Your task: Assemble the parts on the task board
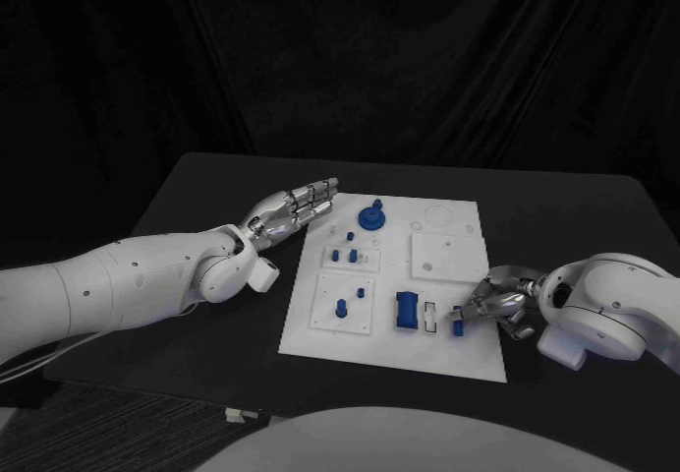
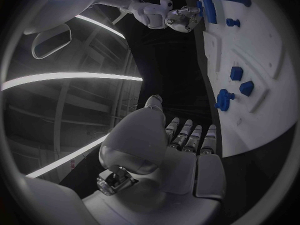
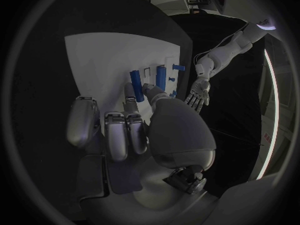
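Your right hand (image 1: 489, 300) pinches a small blue part (image 1: 459, 322) at the task board's (image 1: 454, 359) near right edge, while your left hand (image 1: 291, 208) hovers released beside its far left corner.

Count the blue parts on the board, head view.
8 visible on the task board: round knob at the far edge; small peg; pair of pegs; two pegs; long bar; bar pinched by the right hand. Others may be hidden.
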